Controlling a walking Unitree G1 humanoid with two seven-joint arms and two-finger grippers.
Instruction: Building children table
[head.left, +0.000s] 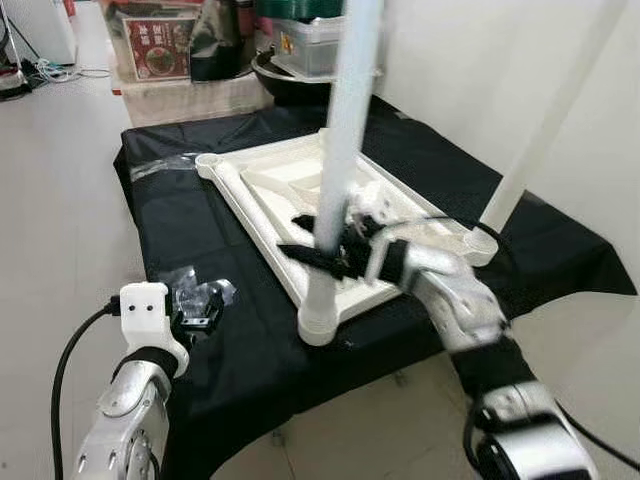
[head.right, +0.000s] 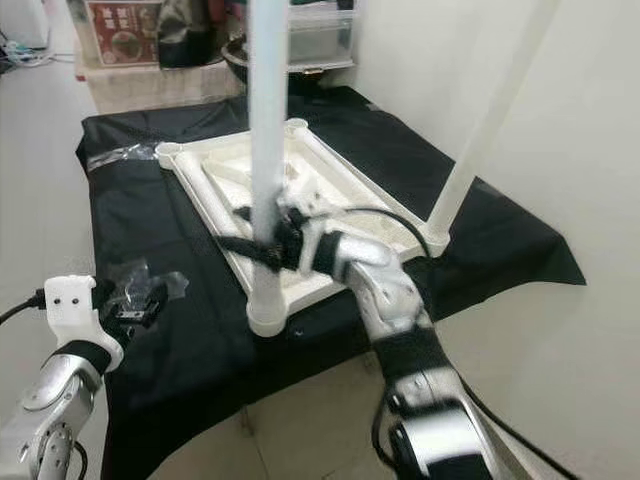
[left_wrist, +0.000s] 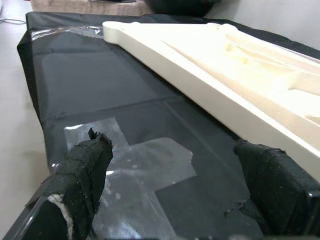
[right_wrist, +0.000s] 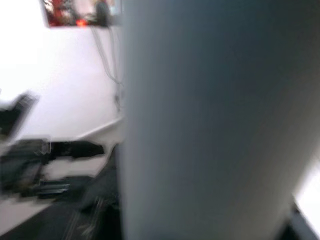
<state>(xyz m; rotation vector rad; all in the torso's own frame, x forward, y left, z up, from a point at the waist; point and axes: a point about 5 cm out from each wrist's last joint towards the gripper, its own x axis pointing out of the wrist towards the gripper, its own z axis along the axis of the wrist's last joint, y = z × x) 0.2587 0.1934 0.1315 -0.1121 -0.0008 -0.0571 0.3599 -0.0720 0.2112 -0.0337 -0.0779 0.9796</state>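
— Seen from the head?
— Upturned white children's table (head.left: 290, 190) lying flat on a black cloth (head.left: 200, 220) over a low tabletop. One white leg (head.left: 345, 130) standing upright in the near corner socket, a second leg (head.left: 530, 150) upright at the far right corner. Right gripper (head.left: 335, 240) reaching in from the lower right, black fingers (head.left: 310, 258) on either side of the near leg, low on it, just above the socket; clamped or only touching, cannot tell from here. Left gripper (head.left: 195, 310) near the front left edge of the cloth, well apart from the white frame, over a scrap of clear plastic wrap (head.left: 215, 292). Boxes (head.left: 155, 45) and a dark bowl (head.left: 285, 80) on a beige-covered stand behind.

— From the left wrist?
— Two black padded fingers (left_wrist: 80, 180) spread wide apart, holding nothing. Between them, black cloth with a patch of clear plastic film (left_wrist: 135, 170). Beyond, the long cream edge of the table frame (left_wrist: 210, 80) running across, with its round corner socket (left_wrist: 112, 30) at the far end.

— From the right wrist?
— Blurred. Pale grey-white leg (right_wrist: 210, 120) very close, upright. Bright floor (right_wrist: 65, 75) and dark smudges behind. State of the fingers here: cannot tell.
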